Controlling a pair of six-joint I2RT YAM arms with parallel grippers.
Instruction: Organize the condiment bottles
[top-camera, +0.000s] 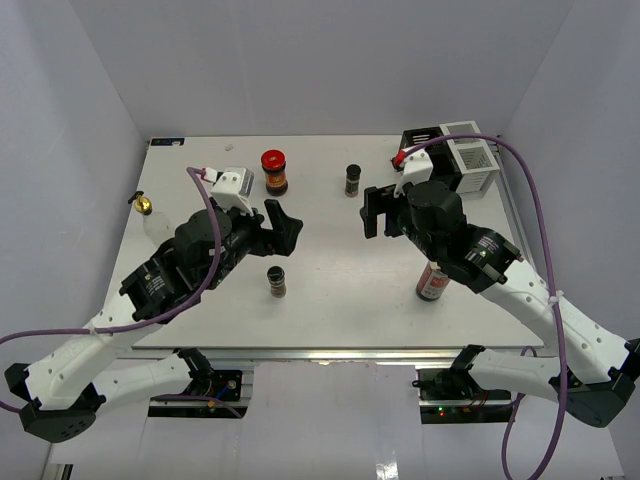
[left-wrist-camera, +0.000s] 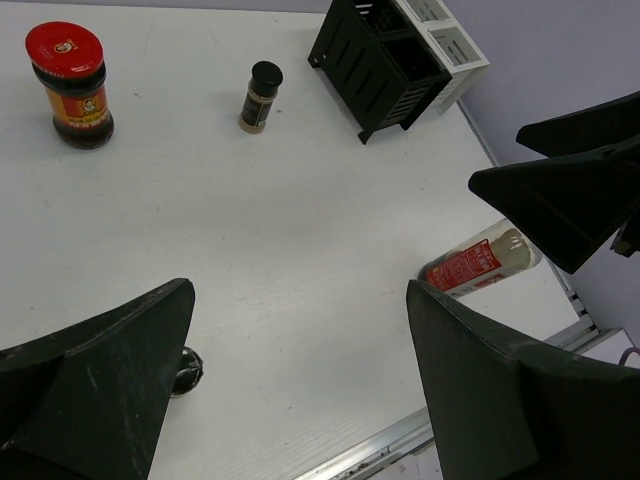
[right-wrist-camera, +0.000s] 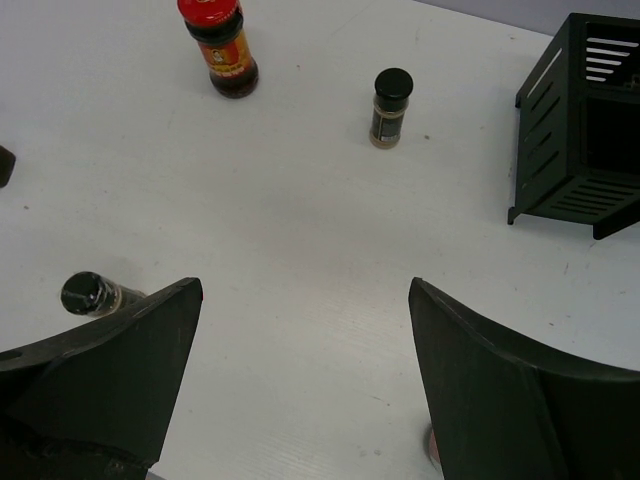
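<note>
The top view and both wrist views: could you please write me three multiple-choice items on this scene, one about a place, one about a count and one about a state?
1. Where on the table does the rack stand?
A. near left corner
B. centre
C. far right corner

2. How many black-capped shakers are there?
A. one
B. two
C. four

3. In what state are the left gripper and the right gripper?
A. both open and empty
B. both shut
C. left shut, right open

Answers:
1. C: in the top view the rack sits at the far edge, on the right.
2. B: one shaker stands mid-table toward the far side, and the other stands nearer, by the left arm.
3. A: each wrist view shows wide-spread fingers with only bare table between them.
</note>
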